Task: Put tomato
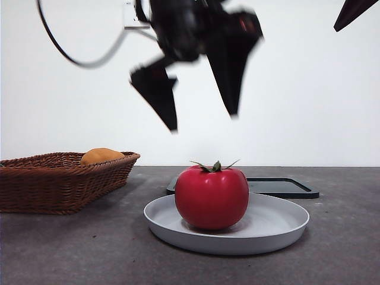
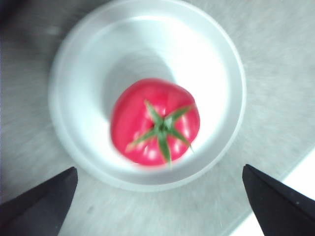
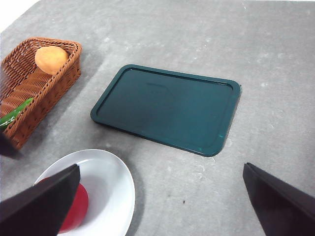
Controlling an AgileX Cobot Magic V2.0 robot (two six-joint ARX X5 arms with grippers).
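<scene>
The red tomato point(image 1: 212, 198) with its green stem sits upright in the white plate point(image 1: 279, 228) at the table's middle front. My left gripper point(image 1: 202, 122) hangs open and empty straight above it, well clear of the stem, blurred by motion. In the left wrist view the tomato point(image 2: 153, 122) lies in the plate point(image 2: 216, 64) between my wide-apart jaws. My right gripper point(image 3: 157, 206) is open and empty, raised at the right; its view shows a sliver of the tomato point(image 3: 75, 209) on the plate point(image 3: 115, 189).
A dark green tray point(image 3: 167, 109) lies flat behind the plate, also in the front view point(image 1: 285, 187). A wicker basket point(image 1: 59, 181) at the left holds an orange round item point(image 1: 101, 155). A black arm tip point(image 1: 353, 12) shows at the top right.
</scene>
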